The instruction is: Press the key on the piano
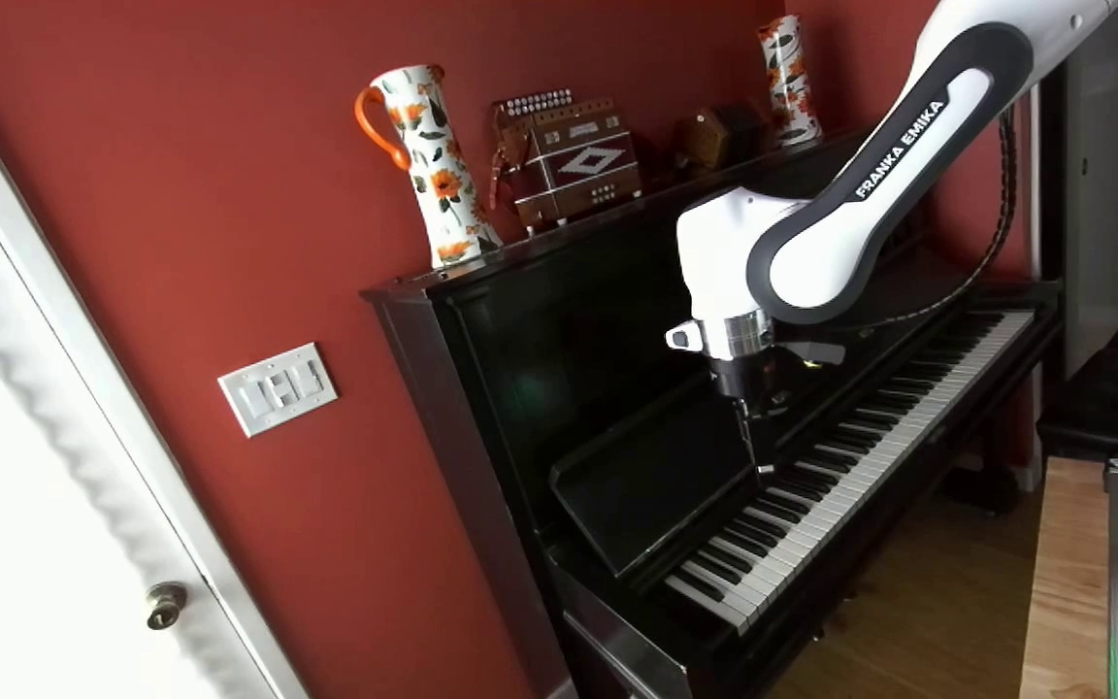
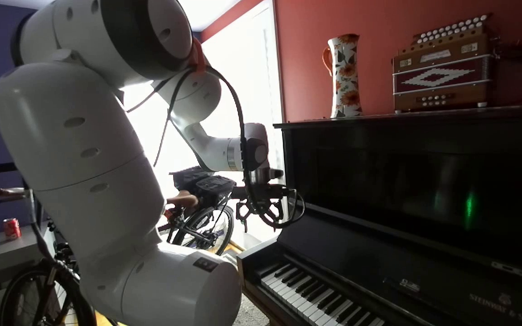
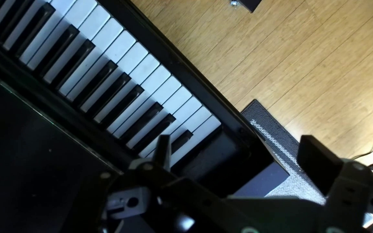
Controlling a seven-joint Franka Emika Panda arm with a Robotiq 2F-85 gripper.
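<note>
Jaws on the Robotiq gripper (image 3: 238,147) are standing wide apart, holding nothing; I'm reading this as the lining-up step, no key press showing in any view; next move is probably calling for centring one fingertip (image 3: 163,150) over one of the white bass keys (image 3: 188,107), then going gently straight down; bringing the jaws together first may be worth trying, since a wide spread is risking a stray hit; task isn't specifying which key; Steinway & Sons upright piano (image 2: 360,181) is standing along the red wall (image 1: 229,214); in an exterior view the gripper is hanging higher than the keyboard (image 2: 308,301), no contact showing; in the wrist view the bass end is lying toward one side of the jaws, one finger overlapping the last few keys, the opposite finger showing partly over the patterned rug (image 3: 275,132), past the piano's end; so I'm expecting some sideways correction before any descent.
</note>
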